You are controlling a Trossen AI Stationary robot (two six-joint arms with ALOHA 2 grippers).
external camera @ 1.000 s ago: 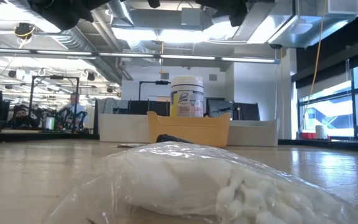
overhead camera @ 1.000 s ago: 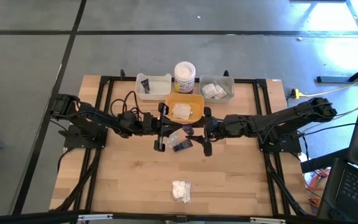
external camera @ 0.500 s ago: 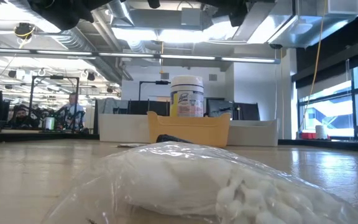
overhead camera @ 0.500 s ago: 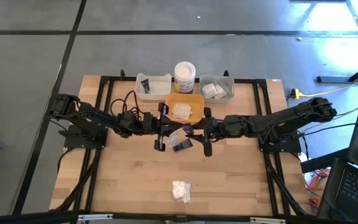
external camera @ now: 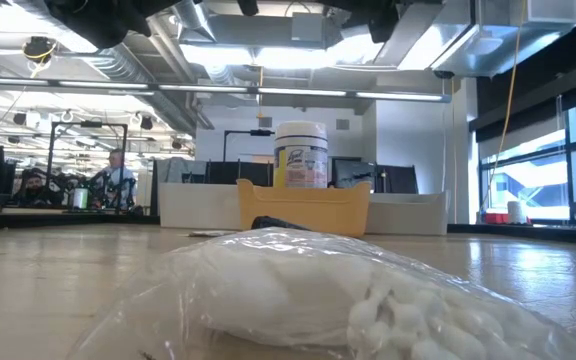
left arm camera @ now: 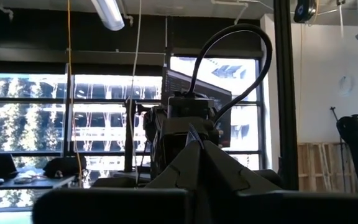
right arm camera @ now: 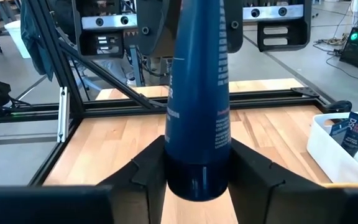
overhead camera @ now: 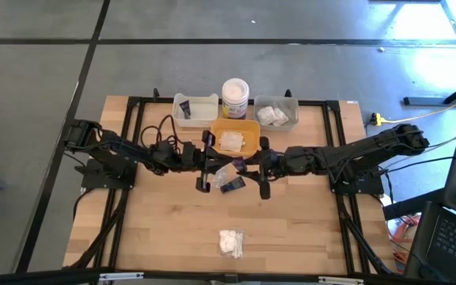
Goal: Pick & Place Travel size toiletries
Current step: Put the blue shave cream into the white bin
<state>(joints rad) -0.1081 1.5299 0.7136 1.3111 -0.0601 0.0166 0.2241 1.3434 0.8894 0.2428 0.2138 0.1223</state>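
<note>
A dark blue tube hangs above the table's middle between my two grippers. My left gripper comes from the left and is shut on one end. My right gripper comes from the right and is shut on the other end. On the table below them lie a clear-wrapped piece and a small dark tube. A clear-wrapped white fluffy piece lies flat near the front edge and fills the low view. My left gripper holds the tube's flat end, which shows as a thin edge between its shut fingers. The fingers come from the table's left, tipped slightly upward. The tube is clear of the table. My right gripper pinches the tube's round cap end between its two fingers, one on each side. The fingers come about level from the table's right and lie along the tube. The tube runs straight away from them toward the left gripper, lifted clear.
At the back stand a white tray with a dark tube, a white jar with a yellow label, and a grey tray with white sachets. A yellow tray with a white sachet stands just behind the grippers.
</note>
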